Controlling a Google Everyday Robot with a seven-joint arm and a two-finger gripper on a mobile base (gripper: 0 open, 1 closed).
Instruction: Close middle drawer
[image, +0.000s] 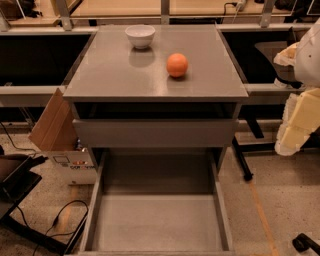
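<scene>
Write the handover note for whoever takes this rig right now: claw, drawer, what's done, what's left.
The claw is at the right edge of the view, beside the cabinet and apart from it, nowhere near the drawer.
The middle drawer is pulled far out toward the camera, and its inside is bare.
The upper drawer front sits back under the cabinet top. A white bowl and an orange stand on that top.
Done: nothing that shows; the drawer is wide open.
Left: bring the claw round to the drawer's front and push it fully in.
</scene>
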